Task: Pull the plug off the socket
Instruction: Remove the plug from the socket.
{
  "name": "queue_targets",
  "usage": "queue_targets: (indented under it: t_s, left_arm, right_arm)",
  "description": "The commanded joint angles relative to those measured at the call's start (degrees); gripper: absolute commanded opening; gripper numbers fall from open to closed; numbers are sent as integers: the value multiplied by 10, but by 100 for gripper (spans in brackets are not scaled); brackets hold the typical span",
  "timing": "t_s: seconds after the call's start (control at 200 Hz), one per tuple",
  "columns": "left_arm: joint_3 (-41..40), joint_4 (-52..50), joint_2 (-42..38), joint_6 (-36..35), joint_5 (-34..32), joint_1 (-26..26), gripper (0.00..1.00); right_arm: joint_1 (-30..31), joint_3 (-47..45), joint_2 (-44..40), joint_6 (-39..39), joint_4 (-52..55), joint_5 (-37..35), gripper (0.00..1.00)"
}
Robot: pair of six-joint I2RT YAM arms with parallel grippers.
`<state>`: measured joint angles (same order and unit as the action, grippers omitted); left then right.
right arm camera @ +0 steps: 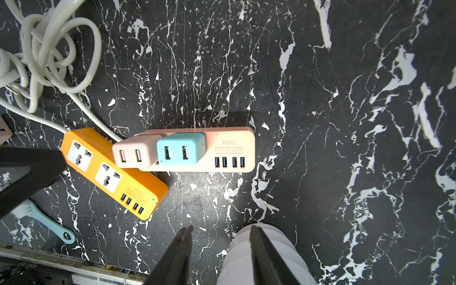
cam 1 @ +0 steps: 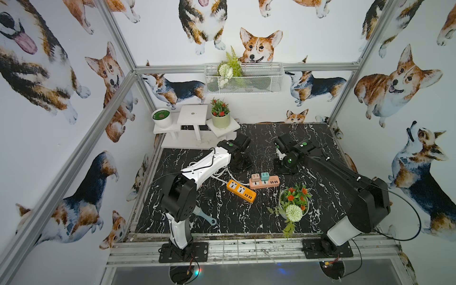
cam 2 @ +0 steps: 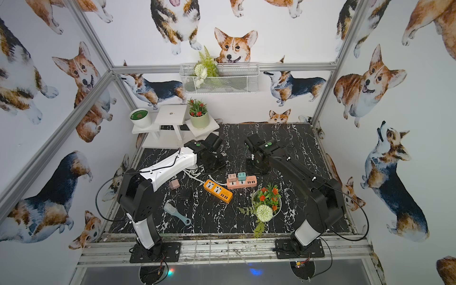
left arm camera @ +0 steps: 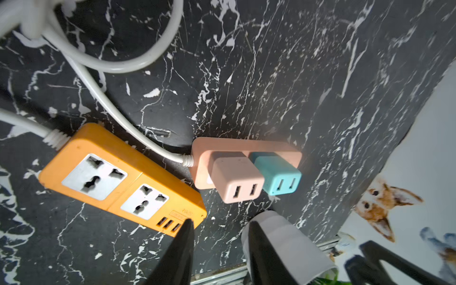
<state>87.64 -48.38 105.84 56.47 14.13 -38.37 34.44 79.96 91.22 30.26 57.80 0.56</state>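
Above the bench [cam 1: 234, 217], I am holding my left fingers [left arm camera: 182, 246] and my right fingers [right arm camera: 180, 251] slightly apart and empty, ready to straddle the pink plug [right arm camera: 134, 153] or the blue plug [right arm camera: 181, 148], both sitting in the pink socket strip [right arm camera: 234, 148].

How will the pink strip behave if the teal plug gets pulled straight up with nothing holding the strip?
The pink strip looks like light hollow plastic lying loose on the marble, so it would probably lift with the teal plug. Its white cord looks limp, likely little anchor.
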Motion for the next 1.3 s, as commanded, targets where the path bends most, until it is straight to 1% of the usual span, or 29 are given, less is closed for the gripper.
queue_targets:
  t_s: [0.0, 0.14, 0.21, 0.28, 0.496, 0.566, 0.711, 0.861, 1.291]
  left_arm:
    - [-34, 2, -3, -63, -16, -14, 30]
    - [-97, 52, -25, -66, -47, -26, 29]
    - [-129, 96, -34, -60, -41, -29, 29]
    - [-143, 133, -32, -56, -32, -33, 30]
    - [-125, 158, 3, -59, -46, -40, 31]
    - [-105, 140, 18, -72, -58, -43, 33]
    - [-80, 116, 43, -93, -74, -47, 33]
    - [-80, 113, 54, -96, -75, -50, 33]
    - [-102, 135, 59, -74, -124, -61, 32]
  right_arm:
    - [0, 0, -1, 8, 1, -2, 45]
    - [2, 8, 12, 13, 5, -1, 45]
    - [5, 15, 24, 13, 8, -1, 45]
    - [8, 25, 37, 13, 12, 0, 45]
    - [12, 56, 68, 11, 26, 0, 45]
    - [12, 57, 70, 10, 28, -1, 45]
    - [12, 55, 69, 12, 27, -1, 45]
    - [12, 54, 69, 17, 25, 0, 46]
    - [12, 53, 83, 30, 4, 22, 47]
